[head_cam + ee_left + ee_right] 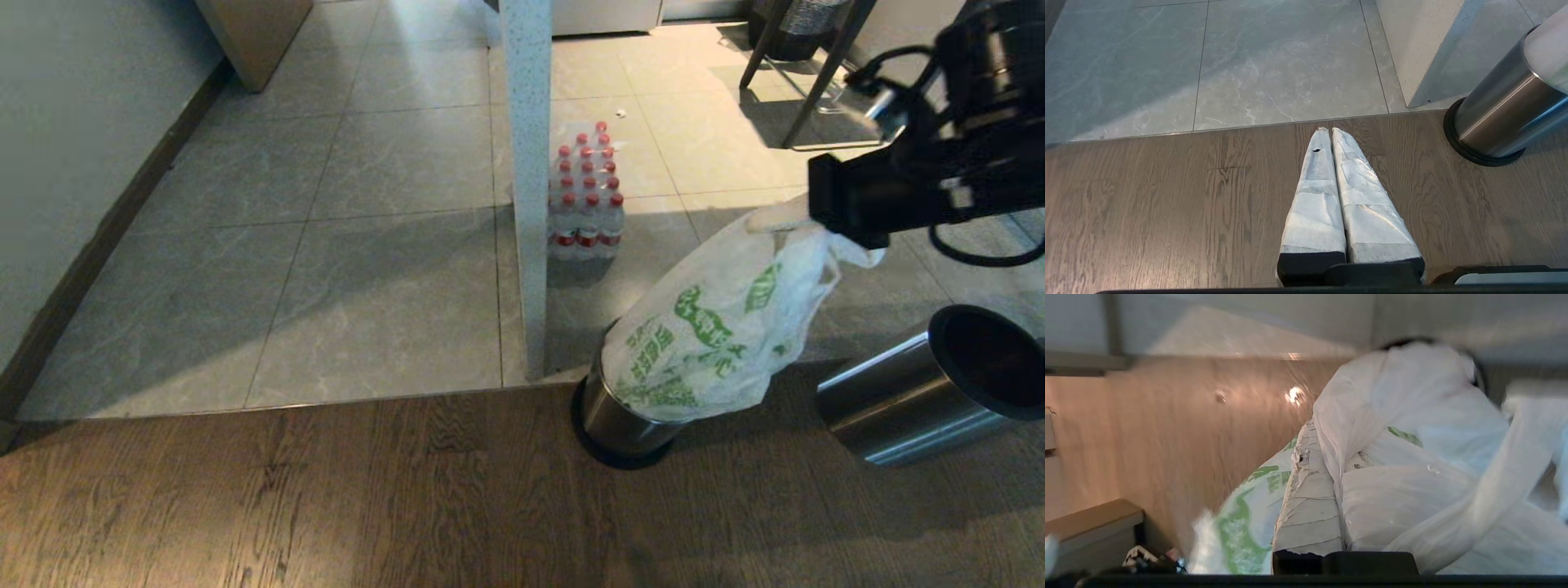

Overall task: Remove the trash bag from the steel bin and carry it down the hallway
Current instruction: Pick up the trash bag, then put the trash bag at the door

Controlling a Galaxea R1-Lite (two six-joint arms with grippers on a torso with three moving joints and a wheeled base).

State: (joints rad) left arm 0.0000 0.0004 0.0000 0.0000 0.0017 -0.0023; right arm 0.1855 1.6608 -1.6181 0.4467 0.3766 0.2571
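Steel bin (pixel 620 420) with a black base is standing on the wood floor at the edge of the grey tiles, and the trash bag (pixel 718 327), white with green print, is bulging out over its rim, its lower part not yet free. Reaching in from the right, the right gripper (pixel 820 224) is pinching the gathered top of the bag with its fingers closed on the plastic. Judging by this, the lifting-out step is under way; the next move calls for raising the bag straight up until it clears the rim without tipping the bin.

Only the right wrist view is showing the grip up close, with plastic folded around a taped finger (pixel 1310 506). Only the left wrist view is showing the left gripper (pixel 1329 130), closed on nothing, hanging idle over the wood floor near the bin. A second steel cylinder (pixel 922 392) is standing nearby in the head view.
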